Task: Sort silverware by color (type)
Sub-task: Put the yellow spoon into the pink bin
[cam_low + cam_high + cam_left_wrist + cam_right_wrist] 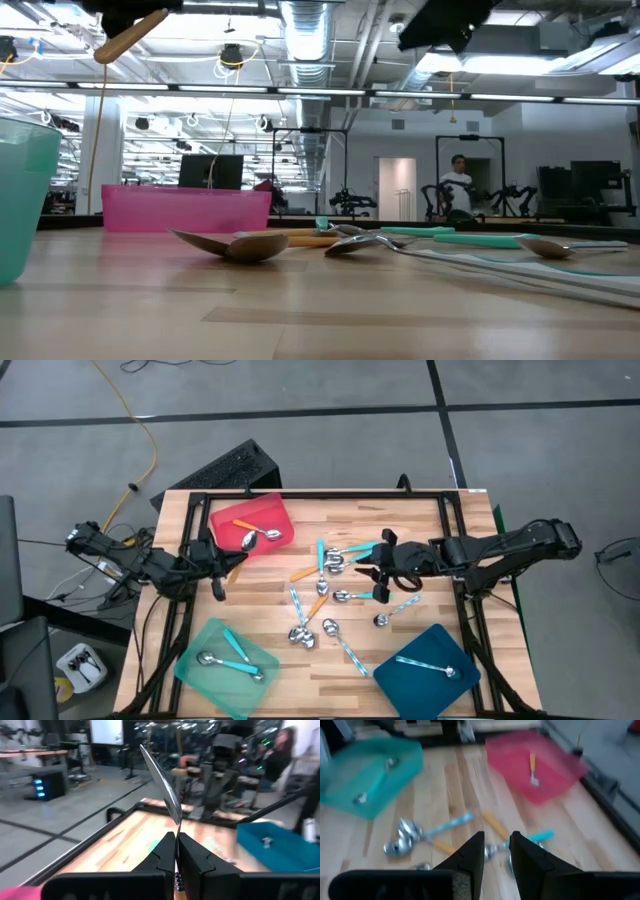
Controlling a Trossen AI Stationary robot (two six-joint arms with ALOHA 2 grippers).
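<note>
Spoon: clamped between left gripper fingers, bowl sticking out past the tips, near red tray.
Right gripper: part open, empty, above loose spoons.

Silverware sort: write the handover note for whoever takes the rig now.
Left gripper: jaws shut on an orange-handled spoon, held up beside the red tray.
Right gripper: jaws part open, empty, over the central pile.
Done: one orange spoon in the red tray, two turquoise spoons in the mint tray, one patterned spoon in the blue tray.
Left: drop the held spoon in red, then sort the pile.
</note>
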